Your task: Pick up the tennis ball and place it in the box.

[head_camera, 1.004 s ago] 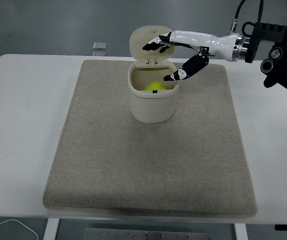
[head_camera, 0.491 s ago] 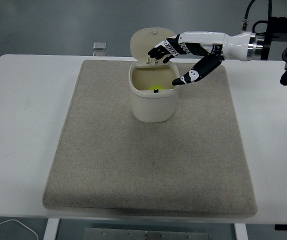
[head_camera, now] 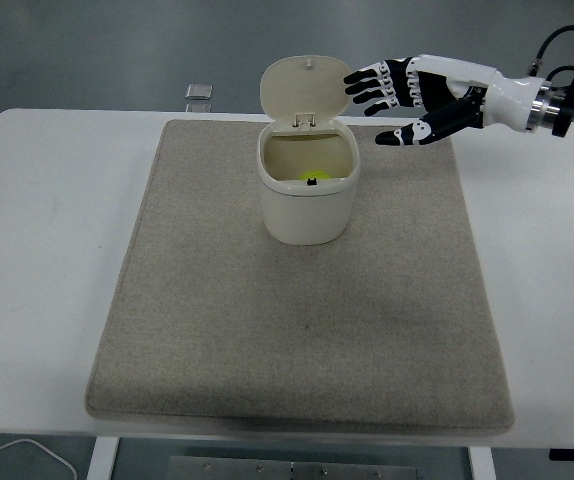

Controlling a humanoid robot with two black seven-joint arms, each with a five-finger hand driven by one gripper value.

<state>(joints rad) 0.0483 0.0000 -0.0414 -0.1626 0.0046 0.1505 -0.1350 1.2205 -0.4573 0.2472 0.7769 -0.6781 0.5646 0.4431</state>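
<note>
One hand (head_camera: 407, 95) in view — right, fingers spread, empty, hovering beside box (head_camera: 306, 190) lid.

right hand (head_camera: 417, 95) raised above table, fingers (head_camera: 367, 82) spread, palm down, empty

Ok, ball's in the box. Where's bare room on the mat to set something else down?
The mat is bare from the box to its near edge, and down both sides of the box. The far right corner lies under the open right hand. The tennis ball sits at the box bottom.
</note>
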